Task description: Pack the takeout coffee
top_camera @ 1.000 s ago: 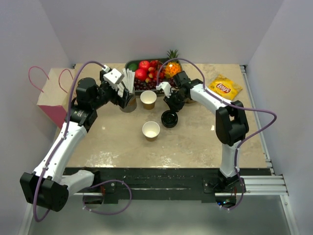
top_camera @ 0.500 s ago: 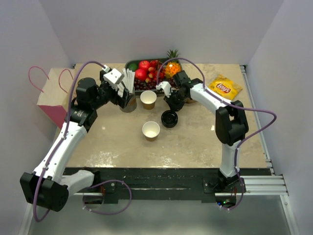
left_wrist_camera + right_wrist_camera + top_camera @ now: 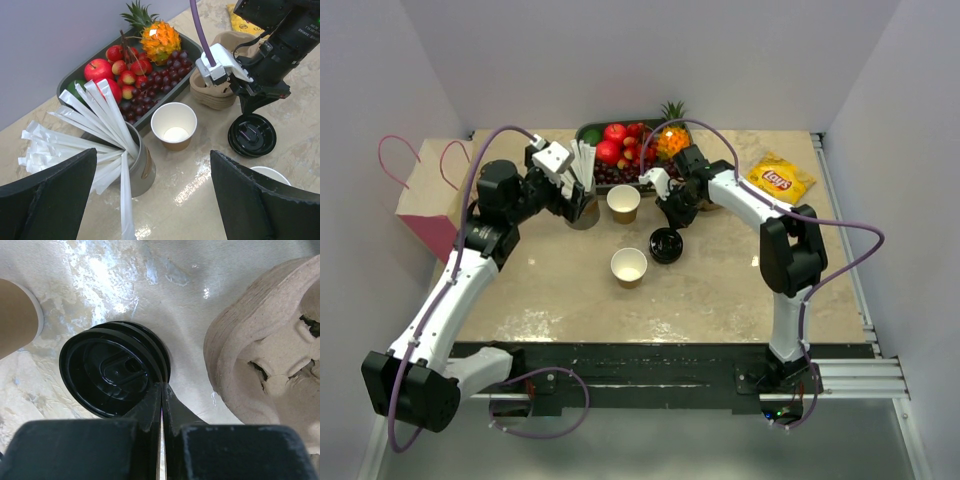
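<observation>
No lidded cup is in view. Two lidless brown paper cups stand on the table, one (image 3: 623, 203) near the fruit tray and one (image 3: 629, 267) nearer me; the first also shows in the left wrist view (image 3: 174, 126). A stack of black lids (image 3: 665, 243) lies to the right of them. My right gripper (image 3: 161, 386) is shut, its tips pinching the right rim of the top lid (image 3: 112, 370); from above it (image 3: 672, 220) sits just behind the stack. My left gripper (image 3: 155, 200) is wide open and empty, above the table beside the straw tin.
A metal tin of wrapped straws (image 3: 140, 165) stands left of the far cup. Pulp cup carriers (image 3: 270, 340) sit right of the lids. A fruit tray (image 3: 67, 80) is at the back, a chips bag (image 3: 780, 180) back right, a pink paper bag (image 3: 430, 195) far left.
</observation>
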You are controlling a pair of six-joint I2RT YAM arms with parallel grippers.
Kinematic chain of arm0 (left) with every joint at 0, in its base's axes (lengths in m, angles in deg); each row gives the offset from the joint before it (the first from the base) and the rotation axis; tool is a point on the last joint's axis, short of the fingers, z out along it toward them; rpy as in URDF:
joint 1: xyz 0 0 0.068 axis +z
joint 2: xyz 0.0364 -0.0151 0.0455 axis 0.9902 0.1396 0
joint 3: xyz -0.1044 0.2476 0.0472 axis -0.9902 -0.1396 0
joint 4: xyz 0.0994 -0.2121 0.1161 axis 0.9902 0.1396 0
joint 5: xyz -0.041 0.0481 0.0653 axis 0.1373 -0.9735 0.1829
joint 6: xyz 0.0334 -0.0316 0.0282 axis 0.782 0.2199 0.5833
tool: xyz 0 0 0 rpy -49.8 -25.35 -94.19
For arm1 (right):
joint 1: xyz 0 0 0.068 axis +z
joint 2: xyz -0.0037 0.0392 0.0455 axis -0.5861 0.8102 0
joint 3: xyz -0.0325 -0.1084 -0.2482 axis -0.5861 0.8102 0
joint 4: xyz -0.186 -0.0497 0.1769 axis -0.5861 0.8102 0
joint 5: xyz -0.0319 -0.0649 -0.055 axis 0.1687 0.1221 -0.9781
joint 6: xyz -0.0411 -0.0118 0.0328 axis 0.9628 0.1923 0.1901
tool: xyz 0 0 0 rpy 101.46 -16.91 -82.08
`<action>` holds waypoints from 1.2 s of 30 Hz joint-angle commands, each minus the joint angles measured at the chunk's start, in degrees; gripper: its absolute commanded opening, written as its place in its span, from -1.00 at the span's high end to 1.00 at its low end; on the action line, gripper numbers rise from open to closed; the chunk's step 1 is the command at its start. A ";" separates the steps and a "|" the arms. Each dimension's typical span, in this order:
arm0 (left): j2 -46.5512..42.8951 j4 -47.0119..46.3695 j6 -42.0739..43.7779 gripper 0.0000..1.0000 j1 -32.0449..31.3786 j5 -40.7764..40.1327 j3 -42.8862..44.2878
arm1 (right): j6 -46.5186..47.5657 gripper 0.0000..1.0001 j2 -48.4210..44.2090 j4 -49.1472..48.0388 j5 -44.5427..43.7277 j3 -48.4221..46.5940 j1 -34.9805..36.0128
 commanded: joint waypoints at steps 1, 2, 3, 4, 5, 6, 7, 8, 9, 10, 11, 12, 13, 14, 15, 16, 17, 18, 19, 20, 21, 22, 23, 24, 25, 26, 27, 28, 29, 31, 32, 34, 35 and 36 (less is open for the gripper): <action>-0.38 -2.47 -1.06 -0.99 -0.31 -0.33 -0.29 | 0.37 1.00 -0.79 1.63 2.44 -2.92 -0.05; -0.38 -2.47 -1.06 -0.99 -0.31 -0.33 -0.29 | 0.89 1.00 -1.05 2.06 2.79 -3.18 0.04; -0.38 -2.47 -0.97 -0.99 -0.31 -0.33 -0.38 | 1.07 1.00 -1.40 2.07 2.88 -3.18 0.13; -0.38 -2.47 -1.06 -0.99 -0.31 -0.33 -0.38 | 1.16 1.00 -2.10 1.98 2.88 -3.18 0.04; -0.47 -2.38 -0.97 -0.99 -0.31 -0.33 -0.46 | 1.34 1.00 -2.45 2.07 2.97 -3.36 0.13; -0.47 -2.55 -0.97 -0.99 -0.31 -0.33 -0.47 | 1.42 1.00 -2.72 2.07 2.97 -3.45 0.04; -0.55 -2.47 -0.97 -0.99 -0.31 -0.33 -0.64 | 1.43 1.00 -3.42 1.98 3.06 -3.45 0.04; -0.55 -2.64 -0.97 -0.99 -0.31 -0.33 -0.73 | 1.43 1.00 -3.68 2.07 3.06 -3.71 0.04; -0.73 -2.64 -0.97 -0.99 -0.31 -0.33 -0.82 | 1.43 1.00 -4.04 1.98 3.14 -3.71 0.04; -0.73 -2.73 -0.97 -0.99 -0.31 -0.33 -0.90 | 1.43 1.00 -4.30 1.89 3.06 -3.80 0.13; -0.82 -2.82 -1.15 -0.99 -0.31 -0.33 -1.08 | 1.77 1.00 -4.65 1.89 3.06 -3.71 0.21; -0.82 -2.82 -0.97 -0.99 -0.31 -0.33 -1.17 | 2.47 1.00 -4.74 2.15 3.49 -3.54 0.39; -0.91 -2.91 -1.06 -0.99 -0.31 -0.33 -1.17 | 2.74 0.92 -4.66 2.07 3.41 -3.27 0.57; -0.91 -2.91 -1.06 -0.99 -0.31 -0.33 -1.26 | 3.70 0.74 -4.48 2.07 3.41 -2.84 0.74; -0.91 -2.91 -1.06 -0.99 -0.31 -0.33 -1.26 | 3.80 0.40 -4.39 1.63 3.23 -2.40 0.74; -0.91 -2.91 -1.06 -0.99 -0.31 -0.33 -1.17 | 4.06 0.30 -4.13 1.28 3.15 -2.13 0.83; -0.91 -2.91 -0.97 -0.99 -0.31 -0.42 -0.99 | 4.41 0.27 -3.60 1.19 3.32 -2.39 0.74; -0.91 -2.82 -0.97 -0.99 -0.31 -0.60 -0.99 | 4.76 0.25 -3.16 1.36 3.49 -2.65 0.92; -0.91 -2.73 -0.97 -0.99 -0.31 -0.51 -0.91 | 5.55 0.24 -2.73 1.45 3.58 -2.92 0.83; -0.91 -2.64 -0.88 -0.99 -0.31 -0.60 -0.90 | 5.82 0.24 -2.37 1.80 3.67 -3.44 0.83; -0.91 -2.56 -0.88 -0.99 -0.31 -0.68 -0.90 | 6.26 0.25 -1.67 2.15 3.93 -3.62 0.92; -1.08 -2.55 -0.71 -0.99 -0.31 -0.77 -0.90 | 6.69 0.25 -1.32 2.42 4.28 -3.97 0.83; -1.08 -2.55 -0.79 -0.99 -0.31 -0.86 -0.90 | 6.70 0.26 -1.05 2.59 4.20 -4.32 0.92; -1.08 -2.55 -0.71 -0.99 -0.31 -0.95 -0.90 | 6.79 0.26 -0.62 2.68 4.37 -4.59 0.92; -1.17 -2.55 -0.71 -0.99 -0.31 -0.95 -0.99 | 7.14 0.27 -0.26 2.95 4.55 -4.68 0.92; -1.17 -2.55 -0.79 -0.99 -0.31 -0.95 -0.99 | 7.31 0.28 -0.09 3.30 4.64 -4.85 1.01; -1.17 -2.55 -0.71 -0.99 -0.31 -1.04 -0.99 | 7.31 0.28 0.09 3.30 4.64 -4.85 1.18; -1.17 -2.64 -0.71 -0.99 -0.31 -1.04 -1.08 | 7.40 0.29 0.27 3.30 4.55 -4.85 1.27; -1.17 -2.73 -0.79 -0.99 -0.31 -1.04 -1.17 | 7.40 0.30 0.35 3.21 4.55 -4.68 1.27; -1.17 -2.82 -0.88 -0.99 -0.31 -1.12 -1.08 | 7.58 0.31 0.71 3.30 4.37 -4.68 1.62; -1.08 -2.82 -0.80 -0.99 -0.22 -1.12 -1.08 | 7.58 0.33 0.71 3.21 4.03 -4.59 1.71; -1.00 -2.82 -0.80 -0.99 -0.22 -1.04 -0.99 | 7.58 0.35 0.62 2.77 3.59 -4.24 1.88; -0.99 -2.91 -0.88 -0.99 -0.22 -1.12 -1.08 | 7.58 0.35 0.53 2.60 3.41 -4.15 1.97; -0.99 -2.91 -0.88 -0.99 -0.22 -1.12 -1.08 | 7.58 0.36 0.71 2.60 3.06 -4.15 2.06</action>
